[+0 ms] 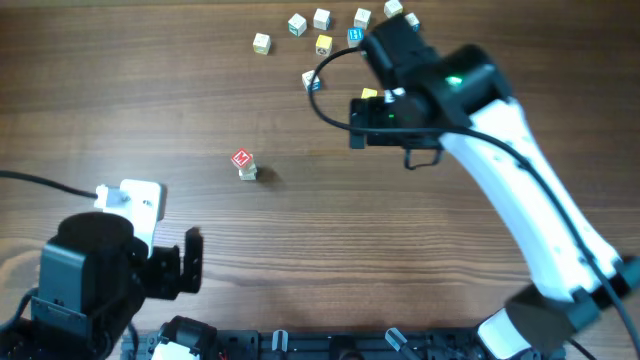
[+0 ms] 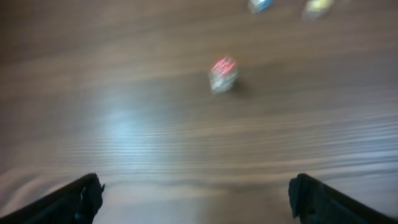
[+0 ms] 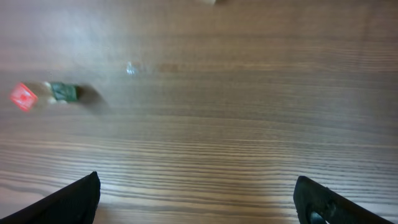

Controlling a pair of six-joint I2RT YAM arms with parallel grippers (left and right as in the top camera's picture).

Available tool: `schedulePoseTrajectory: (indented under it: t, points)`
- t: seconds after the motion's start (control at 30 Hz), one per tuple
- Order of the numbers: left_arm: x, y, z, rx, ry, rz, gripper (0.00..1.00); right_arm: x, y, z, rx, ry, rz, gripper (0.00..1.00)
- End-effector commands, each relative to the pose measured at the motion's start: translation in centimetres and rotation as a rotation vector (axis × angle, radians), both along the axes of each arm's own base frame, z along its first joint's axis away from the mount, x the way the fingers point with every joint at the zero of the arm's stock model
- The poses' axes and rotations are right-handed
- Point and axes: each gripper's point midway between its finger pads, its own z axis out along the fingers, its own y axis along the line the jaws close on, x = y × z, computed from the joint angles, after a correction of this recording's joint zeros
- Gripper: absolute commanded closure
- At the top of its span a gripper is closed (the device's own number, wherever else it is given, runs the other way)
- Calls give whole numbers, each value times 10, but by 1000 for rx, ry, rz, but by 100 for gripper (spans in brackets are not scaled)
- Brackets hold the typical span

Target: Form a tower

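Left claw (image 2: 196, 193): released. In the left wrist view its two dark fingertips sit at the lower left and lower right corners of the frame, wide apart, with only bare wood grain between them. Nothing is grasped.

Right claw (image 3: 198, 190): released likewise. Its fingertips occupy the two lower corners of the right wrist view, with bare surface (image 1: 330, 250) between them and no object in the gap.

Overhead, the left arm's black body fills the lower left of the frame. The right arm (image 1: 520, 170), white with a black head, runs from the lower right corner up to the upper centre.

Tower (image 1: 245, 165): standing on the surface left of centre in the overhead view, well apart from both claws. A red-faced cube sits on top of pale cubes. The number of cubes cannot be told. In the left wrist view it appears blurred, above centre; in the right wrist view it lies at the left edge.

Loose letter cubes (image 1: 297, 24): scattered along the upper centre of the overhead frame, white, yellow and blue-faced. Some lie just beside the head of the right arm, and one yellow cube is partly hidden by it.
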Motion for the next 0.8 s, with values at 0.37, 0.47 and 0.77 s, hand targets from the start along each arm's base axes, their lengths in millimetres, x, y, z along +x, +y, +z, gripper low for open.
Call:
schedulePoseTrajectory:
  t: [0.37,0.47,0.77]
  points:
    - [81,-84,74,-546,-236,-51,0,-29,-157,73,32,-173,-477,0]
    - [126,-69,33,-562,-117,263,0,-21,-172,71,-57,-198,-512,0]
    - [188,-89,-111,-384,301,461,0,-1,-176,50,-125,-146,-521,0]
